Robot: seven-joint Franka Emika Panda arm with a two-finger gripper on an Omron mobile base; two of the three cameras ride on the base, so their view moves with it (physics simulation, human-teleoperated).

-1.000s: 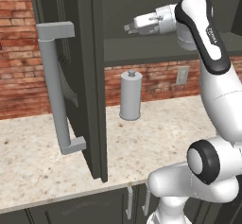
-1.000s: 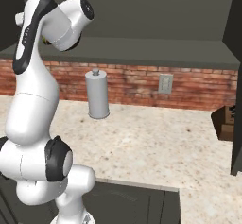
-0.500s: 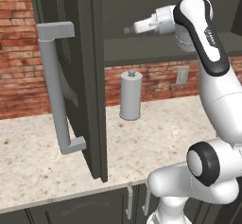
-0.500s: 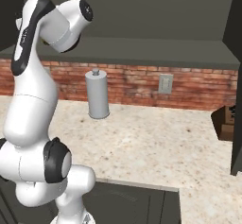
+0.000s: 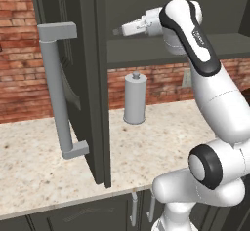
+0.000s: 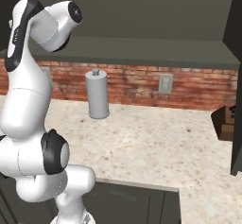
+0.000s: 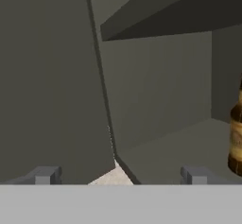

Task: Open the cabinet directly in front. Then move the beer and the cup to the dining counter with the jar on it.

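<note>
The cabinet's left door [image 5: 73, 79] stands swung open, its long grey bar handle [image 5: 57, 91] facing me; the right door [image 6: 235, 81] is open too. My gripper [image 5: 118, 31] is raised at the level of the cabinet's lower shelf [image 5: 146, 52] and points into the opening. In the hand view my gripper [image 7: 118, 176] is open, its two tips wide apart with nothing between them. The beer [image 7: 236, 138], a brown bottle with a yellowish label, stands on the shelf floor at the right edge, apart from the fingers. The cup, the jar and the dining counter are out of view.
A tall grey canister [image 5: 135, 98] with a knob top stands on the beige speckled counter [image 5: 44, 162] by the brick wall, below the cabinet. A brown box [image 6: 227, 122] sits at the counter's far right. Low cabinets with small handles [image 5: 133, 208] lie under the counter.
The hand has shifted a little to the left at the cabinet's opening. Its jaws have stayed open and the doors have not moved.
</note>
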